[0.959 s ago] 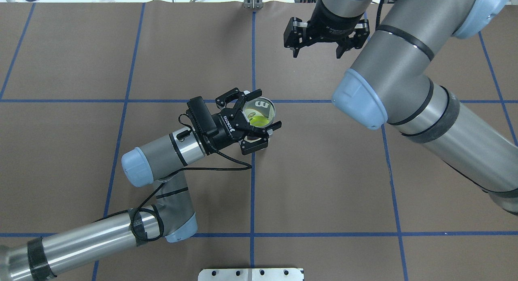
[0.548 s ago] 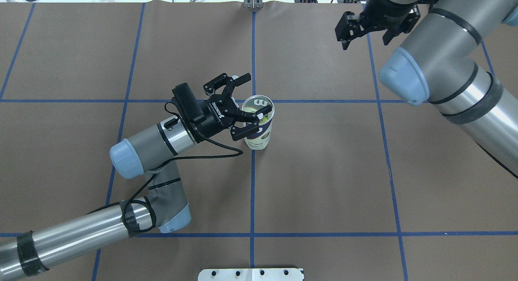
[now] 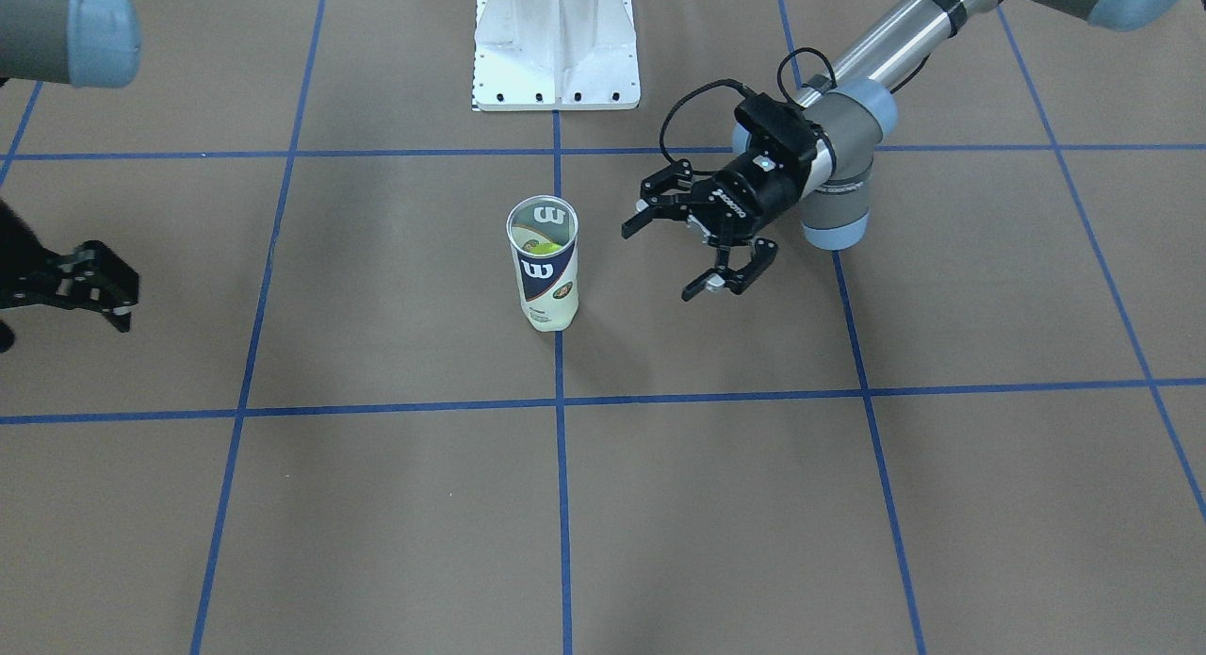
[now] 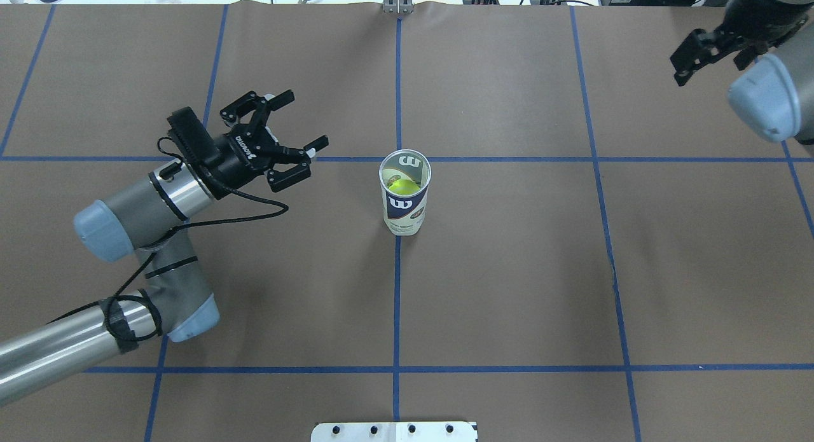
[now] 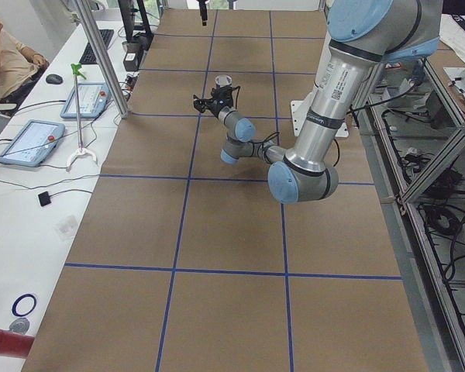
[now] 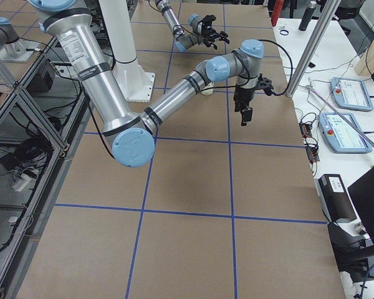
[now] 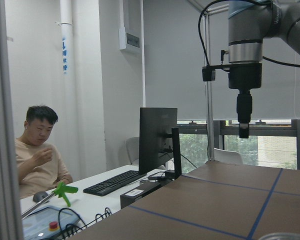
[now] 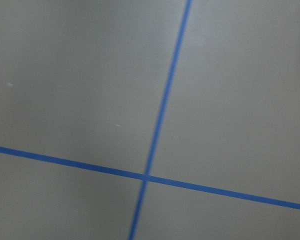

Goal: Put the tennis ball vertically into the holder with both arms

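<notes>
We see the can [image 4: 405, 197] standing upright on the table [image 4: 509, 270], on the centre tape line just on the robot's side of a cross line, exactly where it stood a second ago. The ball [image 4: 403, 187] sits down inside it, yellow-green through the open mouth, and has not shifted either. What has changed is the arms. A second ago the left gripper [image 4: 306, 119] straddled the top of the can, a finger on each side. Half a second ago it had drawn back, with one finger still across the rim. Now it hangs well apart from the can on the robot's left, level with the cross line, its jaws spread wide and holding nothing. From the front camera we see the same: the can [image 3: 545, 264] stands alone, the ball [image 3: 542, 249] shows behind its rim, and the left gripper [image 3: 660, 264] gapes at it across bare table. The right gripper [image 4: 709, 73] has travelled further. A second ago it hung beyond the can near the centre line; now it is up by the far right corner, fingers parted and empty. The right wrist camera shows us only table and crossing tape.
</notes>
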Controlling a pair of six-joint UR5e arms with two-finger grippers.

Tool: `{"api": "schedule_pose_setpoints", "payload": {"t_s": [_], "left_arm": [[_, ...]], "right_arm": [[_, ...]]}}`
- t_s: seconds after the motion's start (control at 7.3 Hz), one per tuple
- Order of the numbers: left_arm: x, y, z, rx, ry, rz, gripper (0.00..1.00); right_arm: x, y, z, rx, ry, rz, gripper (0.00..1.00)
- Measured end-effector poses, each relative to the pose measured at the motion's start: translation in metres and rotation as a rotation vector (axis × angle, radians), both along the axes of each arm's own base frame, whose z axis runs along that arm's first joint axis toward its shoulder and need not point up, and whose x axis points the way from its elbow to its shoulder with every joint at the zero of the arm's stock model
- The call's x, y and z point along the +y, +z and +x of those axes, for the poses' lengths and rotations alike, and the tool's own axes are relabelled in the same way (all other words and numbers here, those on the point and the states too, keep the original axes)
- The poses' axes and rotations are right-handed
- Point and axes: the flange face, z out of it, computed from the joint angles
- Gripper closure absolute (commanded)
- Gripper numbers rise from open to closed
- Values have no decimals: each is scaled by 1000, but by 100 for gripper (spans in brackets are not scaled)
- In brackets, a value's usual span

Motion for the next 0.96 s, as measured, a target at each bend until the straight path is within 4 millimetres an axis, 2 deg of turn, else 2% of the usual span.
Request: {"api": "schedule_pose_setpoints", "payload": {"t_s": [0.41, 0.55, 0.68, 0.96], "left_arm": [[-16, 99, -84, -137, -106, -101, 1], [-16, 128, -109, -183, -124, -132, 1], [-20, 152, -137, -240, -128, -162, 1], [-39, 193, -209, -376, -108, -251, 1]], "right_arm": [[33, 109, 113, 25, -60, -16, 0], [48, 140, 140, 27, -69, -5, 0], [63, 175, 157, 27, -64, 14, 0], [80, 242, 169, 2, -52, 32, 0]]}}
